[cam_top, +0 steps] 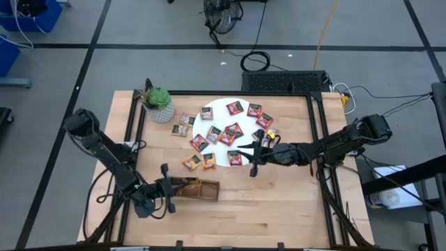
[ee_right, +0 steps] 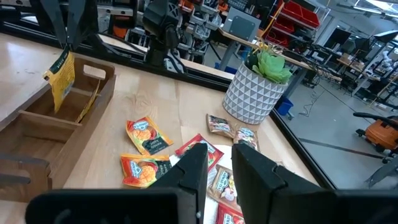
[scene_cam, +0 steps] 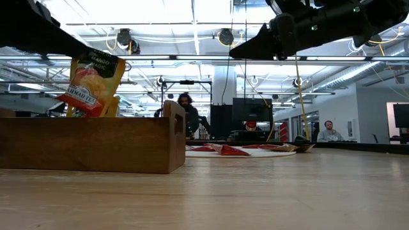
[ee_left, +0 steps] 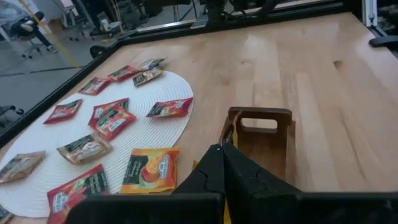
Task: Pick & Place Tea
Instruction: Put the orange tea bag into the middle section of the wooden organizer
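Left gripper (cam_top: 169,196) holding an orange-yellow tea sachet (scene_cam: 89,82) over the wooden tray (cam_top: 194,189); right gripper (cam_top: 256,157) poised at the white woven mat (cam_top: 221,155).

The left claw is clamped on the sachet's top edge, so that the packet hangs tilted just above the end compartment of the tray, not yet released. The remaining tea sachets (cam_top: 231,132), mostly red, lie flat on the mat; two orange-yellow ones lie at the mat's edge toward the tray, and a couple of grey-brown ones on the bare table (cam_top: 279,209) between the mat and the potted plant (cam_top: 158,104). The right claw hovers above the mat's near edge, fingers slightly parted and holding nothing visible. The sachets appear light, thin and pliable, probably slick foil; since they lie flat, a pinch on a raised or free edge seems the most practical hold, and overlapping neighbours could be dragged along.
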### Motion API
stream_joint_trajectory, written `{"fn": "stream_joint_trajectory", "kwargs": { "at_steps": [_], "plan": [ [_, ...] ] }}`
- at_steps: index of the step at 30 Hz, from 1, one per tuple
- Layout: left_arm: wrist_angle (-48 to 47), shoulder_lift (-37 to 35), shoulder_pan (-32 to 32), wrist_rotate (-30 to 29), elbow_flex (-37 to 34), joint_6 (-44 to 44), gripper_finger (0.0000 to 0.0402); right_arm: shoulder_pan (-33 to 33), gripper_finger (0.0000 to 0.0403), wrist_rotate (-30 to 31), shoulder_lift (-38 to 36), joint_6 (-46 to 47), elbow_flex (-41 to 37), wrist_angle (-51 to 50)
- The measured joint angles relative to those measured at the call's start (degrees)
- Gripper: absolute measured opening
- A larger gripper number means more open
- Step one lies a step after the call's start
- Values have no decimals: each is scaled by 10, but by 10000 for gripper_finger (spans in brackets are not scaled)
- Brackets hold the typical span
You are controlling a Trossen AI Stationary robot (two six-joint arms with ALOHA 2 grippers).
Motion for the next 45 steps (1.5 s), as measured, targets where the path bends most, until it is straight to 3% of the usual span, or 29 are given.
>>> {"fn": "stream_joint_trajectory", "kwargs": {
  "at_steps": [19,26,34,42,45],
  "plan": [
    [-61,2,-2,1,-15,-58,2,0,61,0,0,-1,0,0],
    [-54,2,8,1,-20,-83,40,0,61,0,0,-2,0,0],
    [-30,2,20,0,-20,-44,79,0,61,0,0,-2,0,0],
    [16,-9,22,-4,4,68,77,0,61,0,0,-2,0,0],
    [-38,-24,40,47,41,78,76,0,61,0,0,-5,0,0]
  ]
}}
